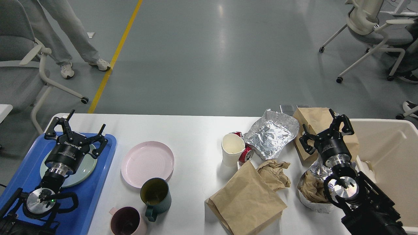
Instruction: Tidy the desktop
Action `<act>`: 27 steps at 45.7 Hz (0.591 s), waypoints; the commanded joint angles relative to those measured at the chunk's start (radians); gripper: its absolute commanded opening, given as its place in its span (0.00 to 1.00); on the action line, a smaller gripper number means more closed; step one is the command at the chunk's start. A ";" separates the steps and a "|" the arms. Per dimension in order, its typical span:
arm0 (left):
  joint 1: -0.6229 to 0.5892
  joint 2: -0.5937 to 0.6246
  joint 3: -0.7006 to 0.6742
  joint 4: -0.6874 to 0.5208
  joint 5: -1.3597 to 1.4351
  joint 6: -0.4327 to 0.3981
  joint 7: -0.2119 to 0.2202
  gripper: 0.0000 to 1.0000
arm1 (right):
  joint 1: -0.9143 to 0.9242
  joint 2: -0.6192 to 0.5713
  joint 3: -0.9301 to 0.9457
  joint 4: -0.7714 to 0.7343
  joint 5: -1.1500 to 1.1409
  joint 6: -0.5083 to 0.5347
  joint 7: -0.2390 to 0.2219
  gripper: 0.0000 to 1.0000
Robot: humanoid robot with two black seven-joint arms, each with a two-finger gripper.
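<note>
Left gripper (pixel 75 125): fingers spread wide, holding nothing, poised over a pale green plate (pixel 85 168) that lies in the blue tray (pixel 98 189) at the table's left end. White lettering runs around the gripper's wrist collar; it cannot be read with confidence.

Right gripper (pixel 326 129): fingers apart, empty, above a brown paper bag (pixel 313 119) beside the cream bin (pixel 392 153). The bin's visible interior shows only a scrap of paper at its near wall.

The desktop (pixel 196 130) fills the lower half of the view, its long axis running left to right.

On it:
- A pink plate (pixel 147 163).
- A dark green mug (pixel 156 195) and a pink mug (pixel 127 222), both upright.
- A white paper cup (pixel 232 148), upright, touching a red can (pixel 245 153) lying on its side.
- A crumpled foil sheet (pixel 272 133).
- A second flat paper bag (pixel 248 202).
- A wad of brown paper (pixel 274 173).
- A foil bowl (pixel 310 192) holding crumpled brown paper.
</note>
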 commanded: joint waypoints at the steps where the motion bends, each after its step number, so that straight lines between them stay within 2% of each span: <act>1: -0.002 -0.008 0.000 0.006 0.001 -0.011 -0.011 0.96 | 0.000 0.000 0.000 0.000 0.000 0.000 0.000 1.00; 18: -0.005 0.023 0.038 0.010 0.000 -0.010 -0.013 0.96 | 0.000 0.000 0.000 0.000 0.000 0.000 0.000 1.00; 21: -0.008 0.080 0.103 0.009 -0.013 -0.011 -0.016 0.96 | 0.000 0.000 0.000 0.000 0.000 0.000 0.001 1.00; 27: -0.061 0.284 0.270 0.012 -0.019 -0.002 -0.014 0.96 | 0.000 0.000 0.000 0.000 0.000 0.000 0.001 1.00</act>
